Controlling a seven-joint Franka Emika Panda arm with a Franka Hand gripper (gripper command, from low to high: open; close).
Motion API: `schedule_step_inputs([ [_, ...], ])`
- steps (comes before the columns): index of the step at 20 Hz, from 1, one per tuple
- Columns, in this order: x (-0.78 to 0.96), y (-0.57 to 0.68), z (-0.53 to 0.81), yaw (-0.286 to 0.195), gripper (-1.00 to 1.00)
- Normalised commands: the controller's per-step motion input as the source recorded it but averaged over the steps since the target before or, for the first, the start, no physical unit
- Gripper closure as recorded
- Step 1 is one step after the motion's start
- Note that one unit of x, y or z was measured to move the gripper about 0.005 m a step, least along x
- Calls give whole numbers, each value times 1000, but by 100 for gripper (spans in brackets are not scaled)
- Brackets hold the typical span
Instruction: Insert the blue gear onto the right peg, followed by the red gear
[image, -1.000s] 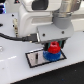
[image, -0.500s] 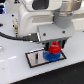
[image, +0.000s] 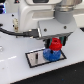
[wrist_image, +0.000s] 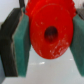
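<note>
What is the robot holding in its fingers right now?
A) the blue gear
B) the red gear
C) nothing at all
B: in the wrist view the red gear sits squeezed between the fingers, and in the exterior view it hangs just above the blue gear on the plate.

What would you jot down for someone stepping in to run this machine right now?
Pincer: shut on the red gear, its green pads pressing either side.
Blue gear: lying on the black-edged grey plate, toward the exterior view's right; that step looks done, though its peg is hidden.
Red gear: held just above the blue gear; whether they touch I cannot tell.
Left: lower the red gear onto the same peg, open, lift away.
</note>
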Motion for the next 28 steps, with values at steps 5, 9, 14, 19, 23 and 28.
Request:
schedule_step_inputs([
  [5,-30,-17,-14,0,100],
  [9,170,-107,-97,0,100],
  [14,222,-112,-135,0,100],
  [19,217,-118,-220,0,100],
  [23,193,-42,-225,0,100],
  [28,64,14,-1,0,-100],
])
